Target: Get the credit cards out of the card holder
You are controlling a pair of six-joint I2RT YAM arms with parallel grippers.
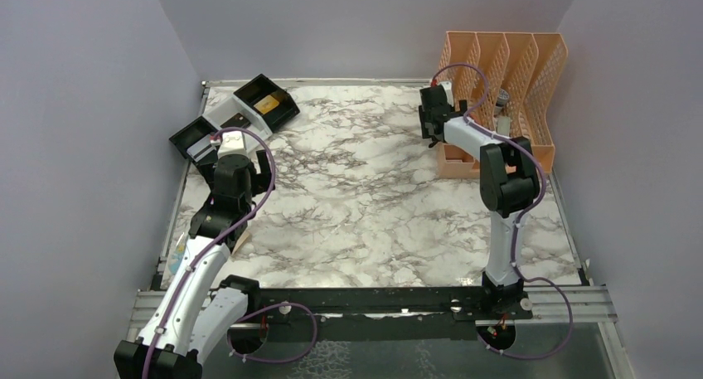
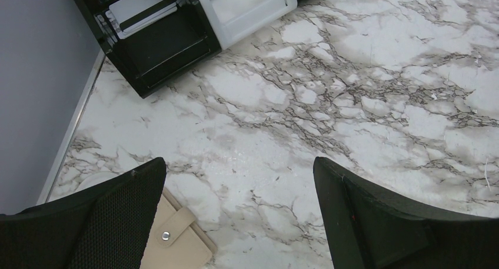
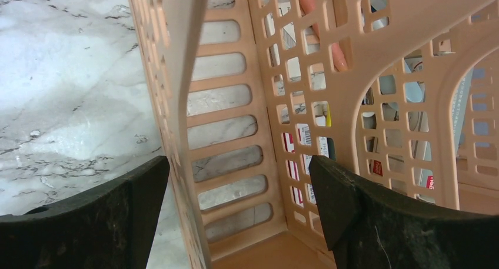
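On the marble table (image 1: 373, 196), credit cards (image 1: 267, 104) are seen in the small bins (image 1: 217, 105); extraction is judged done. The left gripper (image 2: 238, 216), above the card holder (image 2: 176, 239), and the right gripper (image 3: 238, 216) are spread, empty.

Plenty tucked out of sight here, folks!
At the left wrist, the card holder (image 2: 183, 245) runs off the bottom edge and slips behind a finger (image 2: 112, 222) of the left end effector (image 2: 238, 175); the silvery card (image 2: 138, 5) and its black bin (image 2: 165, 57) are cropped at the top. From above, the left arm (image 1: 217, 221) covers nearly all of that holder by the tabletop's left edge. Through the peach organizer (image 3: 412, 75), the labelled items are too broken up to identify.
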